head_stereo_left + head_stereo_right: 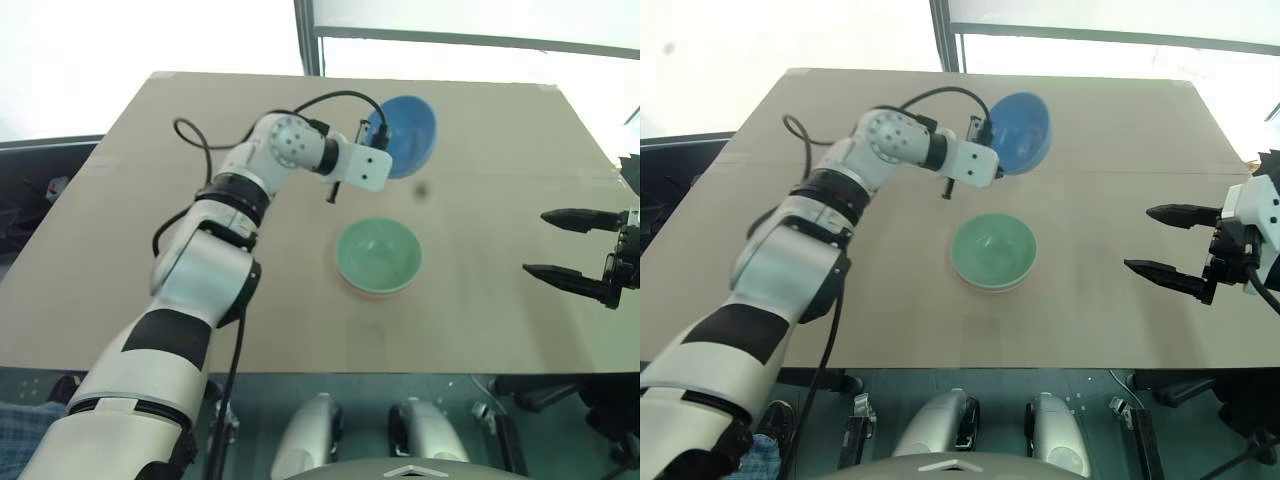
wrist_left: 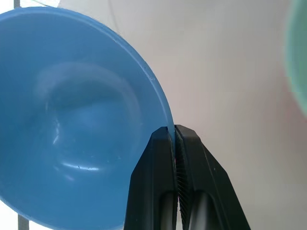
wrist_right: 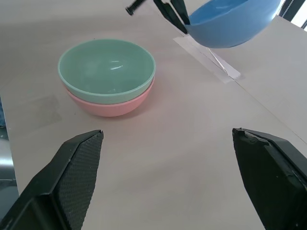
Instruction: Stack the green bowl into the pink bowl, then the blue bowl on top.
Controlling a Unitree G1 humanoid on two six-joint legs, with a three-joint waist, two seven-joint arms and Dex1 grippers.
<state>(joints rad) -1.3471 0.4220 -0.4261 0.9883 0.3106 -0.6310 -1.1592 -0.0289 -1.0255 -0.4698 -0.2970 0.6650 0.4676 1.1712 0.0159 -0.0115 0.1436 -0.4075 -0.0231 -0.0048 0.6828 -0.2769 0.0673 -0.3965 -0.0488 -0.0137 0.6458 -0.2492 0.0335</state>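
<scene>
A bright blue bowl [image 1: 1020, 130] hangs in the air above the far part of a tan table [image 1: 120, 260], tipped on its side so that its hollow faces back toward the robot. The left gripper [image 2: 174, 132] has its two black fingers pressed tightly together on the rim of the blue bowl, one finger inside the wall and one outside, so the bowl is carried by that thin edge alone; seen from the right wrist camera, the bowl's underside is clear of the tabletop. Nearer the robot than this gripper, and lower down, sits the green bowl [image 1: 378, 255], upright and nested inside the pink bowl [image 3: 112, 104], whose salmon wall shows as a band under the green rim. The nested pair rests on the table and touches neither gripper. The blue bowl is apart from the pair, above and beyond it. Off toward the robot's right side, well away from both the stack and the held bowl, the right gripper [image 1: 1170, 243] hovers over the table with its two fingers spread wide and nothing between them, pointing in toward the stack. A strip of clear tape [image 3: 206, 57] lies flat on the table below the blue bowl.
</scene>
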